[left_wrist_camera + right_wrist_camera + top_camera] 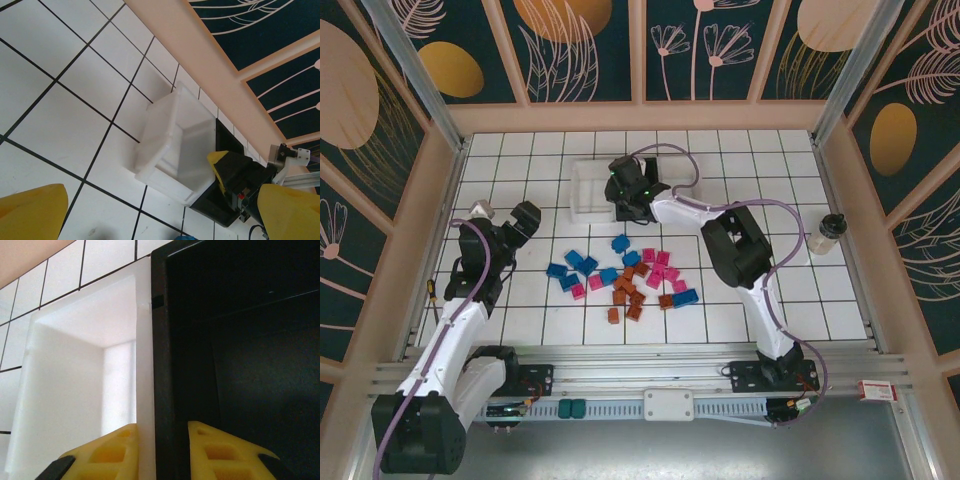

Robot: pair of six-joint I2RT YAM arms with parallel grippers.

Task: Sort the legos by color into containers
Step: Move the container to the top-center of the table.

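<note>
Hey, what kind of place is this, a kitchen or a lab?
Probably a robot test cell: a left arm and right arm bolted to an aluminium rail, a white tiled tabletop, printed leaf-pattern panels boxing it in.

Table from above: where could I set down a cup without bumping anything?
Bare tiles lie at the far right, between the containers and the bottle, and in the near right corner. The middle is crowded with legos.
</note>
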